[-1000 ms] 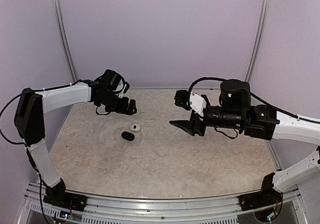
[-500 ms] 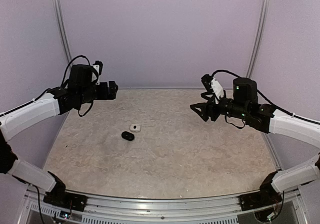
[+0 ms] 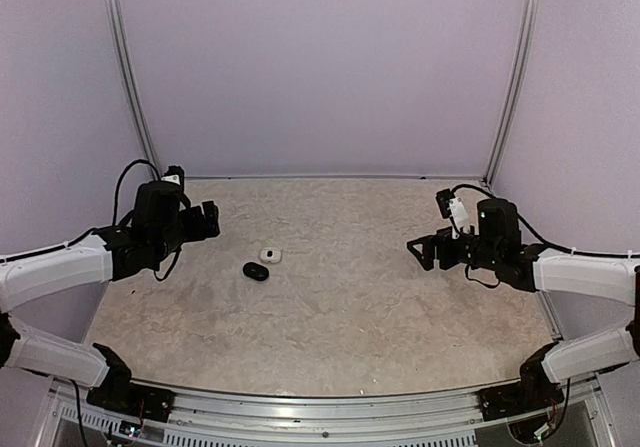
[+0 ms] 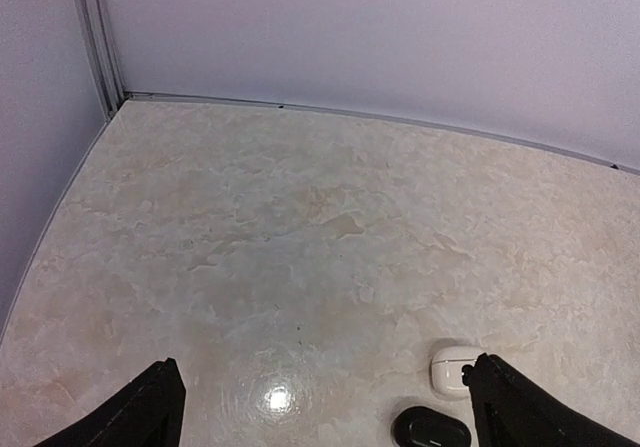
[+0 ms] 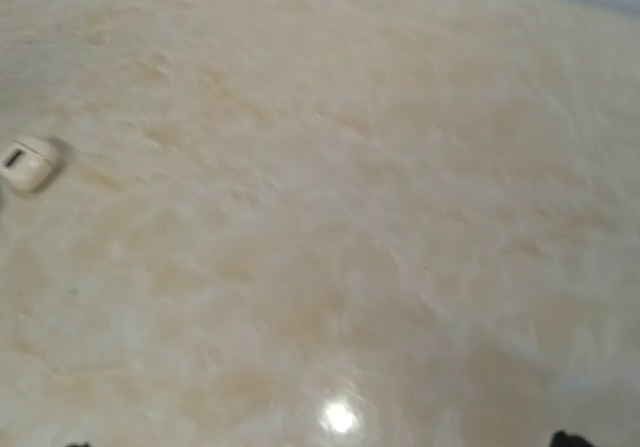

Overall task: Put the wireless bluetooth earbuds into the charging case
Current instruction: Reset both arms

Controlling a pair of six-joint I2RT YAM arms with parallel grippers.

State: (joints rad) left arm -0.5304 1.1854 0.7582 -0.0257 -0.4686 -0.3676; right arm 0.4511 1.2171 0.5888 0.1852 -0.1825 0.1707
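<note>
Beige marbled tabletop [image 3: 340, 307], glossy, with lamp glare in both wrist views. Lavender walls [image 3: 320, 67], grey metal corner posts [image 3: 125, 67].

Small white rounded plastic charging case [image 3: 270, 255] and glossy black oval charging case [image 3: 256, 271] lie closed, just beside each other, left of table centre, white one farther back. Dark mark on white case, too small to read.

Left wrist view shows both cases near finger at picture's right. Right wrist view – blurred – catches white case only, at left edge.

Left gripper [image 3: 208, 220] fingers wide apart, empty; right gripper [image 3: 422, 251] likewise spread, holding nothing.
</note>
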